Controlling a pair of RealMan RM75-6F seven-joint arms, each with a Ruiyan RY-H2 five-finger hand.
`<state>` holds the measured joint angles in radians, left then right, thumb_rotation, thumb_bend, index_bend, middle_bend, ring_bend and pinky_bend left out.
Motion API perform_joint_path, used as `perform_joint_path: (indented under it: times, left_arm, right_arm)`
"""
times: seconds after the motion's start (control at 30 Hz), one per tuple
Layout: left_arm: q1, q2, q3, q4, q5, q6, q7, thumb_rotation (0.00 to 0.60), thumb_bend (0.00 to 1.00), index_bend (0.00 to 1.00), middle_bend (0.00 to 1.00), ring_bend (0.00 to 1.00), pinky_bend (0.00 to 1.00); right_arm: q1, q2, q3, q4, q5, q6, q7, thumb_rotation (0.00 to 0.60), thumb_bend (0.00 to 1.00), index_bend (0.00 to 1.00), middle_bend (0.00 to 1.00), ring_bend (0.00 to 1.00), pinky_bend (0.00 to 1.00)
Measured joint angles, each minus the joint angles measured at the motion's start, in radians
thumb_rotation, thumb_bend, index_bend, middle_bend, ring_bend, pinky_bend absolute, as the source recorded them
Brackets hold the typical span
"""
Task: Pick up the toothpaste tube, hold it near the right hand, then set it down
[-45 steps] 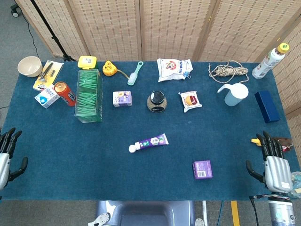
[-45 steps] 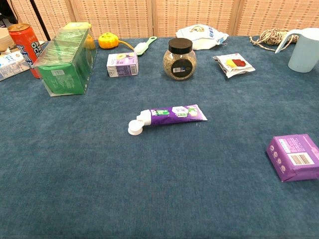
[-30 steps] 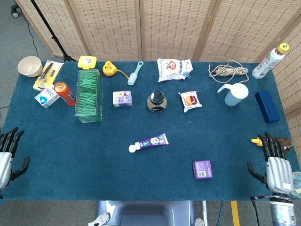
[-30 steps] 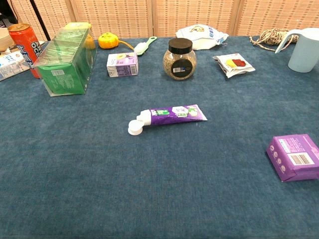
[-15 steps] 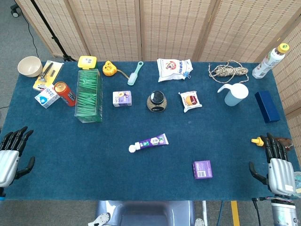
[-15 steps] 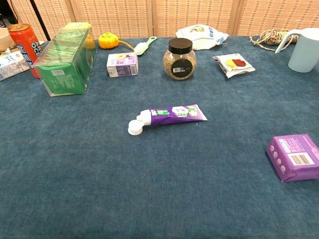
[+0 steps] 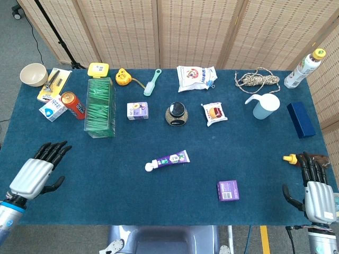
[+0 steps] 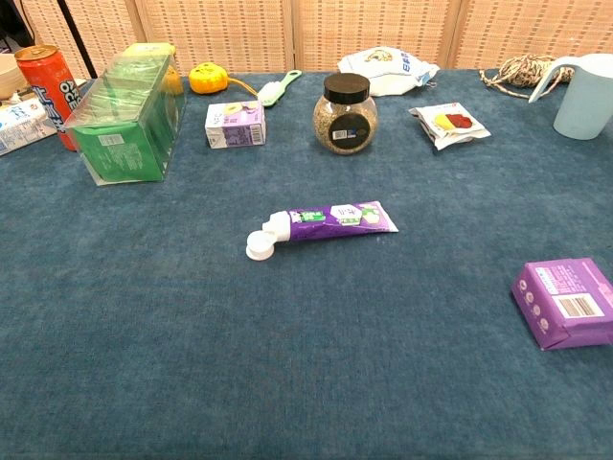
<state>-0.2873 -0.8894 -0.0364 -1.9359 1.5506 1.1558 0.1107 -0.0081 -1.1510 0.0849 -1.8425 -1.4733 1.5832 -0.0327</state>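
The purple toothpaste tube (image 7: 169,159) with a white cap lies flat near the middle of the blue table, cap pointing left; the chest view shows the tube (image 8: 330,223) lying free too. My left hand (image 7: 37,172) is over the table's front left, fingers apart and empty, well left of the tube. Over the front right corner, my right hand (image 7: 316,190) is open and empty. Neither hand shows in the chest view.
A small purple box (image 7: 228,190) lies right of the tube. Behind it stand a dark-lidded jar (image 7: 176,114), a small purple carton (image 7: 137,110), a snack packet (image 7: 214,113) and a tall green box (image 7: 100,107). A pale jug (image 7: 264,105) and a navy box (image 7: 300,119) sit at the right.
My left hand has come in from the left edge over the table, moving right and forward. The right hand has barely moved. The tube has not moved.
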Motion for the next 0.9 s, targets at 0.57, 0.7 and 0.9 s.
perform_joint_path:
  times: [0.57,0.7,0.9]
  left_arm:
    - [-0.289,-0.212,-0.112,0.076,-0.14,-0.269,0.117,0.563,0.36,0.23,0.2,0.21,0.17]
    - [-0.349,-0.267,-0.12,0.106,-0.191,-0.328,0.153,0.546,0.35,0.23,0.2,0.21,0.17]
    - [-0.42,-0.358,-0.135,0.151,-0.27,-0.363,0.228,0.532,0.35,0.23,0.2,0.21,0.17]
  right_arm:
    - [-0.002,0.003,0.004,0.001,0.018,-0.013,0.003,0.6,0.39,0.0,0.0,0.0,0.0]
    - [-0.001,0.003,0.005,-0.002,0.02,-0.015,-0.001,0.6,0.39,0.0,0.0,0.0,0.0]
    - [-0.006,0.003,0.005,-0.006,0.024,-0.01,-0.005,0.6,0.39,0.0,0.0,0.0,0.0]
